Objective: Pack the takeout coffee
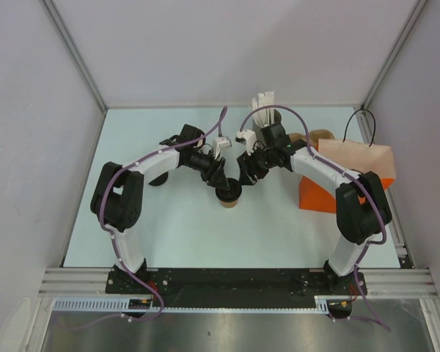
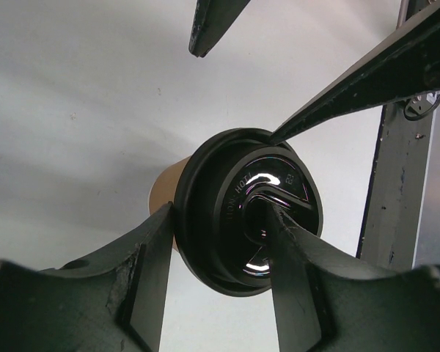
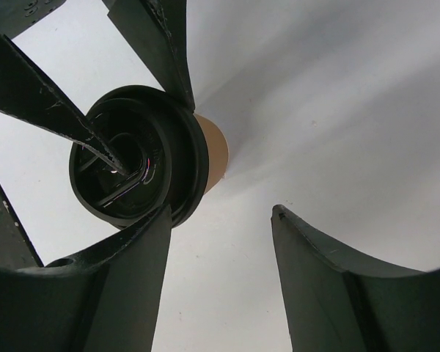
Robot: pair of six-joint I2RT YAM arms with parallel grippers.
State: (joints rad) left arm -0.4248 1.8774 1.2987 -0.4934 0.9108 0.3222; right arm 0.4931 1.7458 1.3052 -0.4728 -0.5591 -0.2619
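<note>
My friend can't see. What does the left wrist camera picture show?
The takeout coffee, a small tan cup with a black lid, stands on the white table, seen from above. The left gripper straddles the lid's edge, and one finger of the right gripper touches its rim.

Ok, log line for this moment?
left gripper pinching takeout coffee lid rim | right gripper open, finger at lid | orange bag apart

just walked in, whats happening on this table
Both arms meet mid-table over the takeout coffee, which stands upright. The left tool appears to pinch the rim of its black lid, one finger outside and one on top. The right tool is open, one fingertip at the rim. The orange bag sits to the right; the coffee is not yet packed.
</note>
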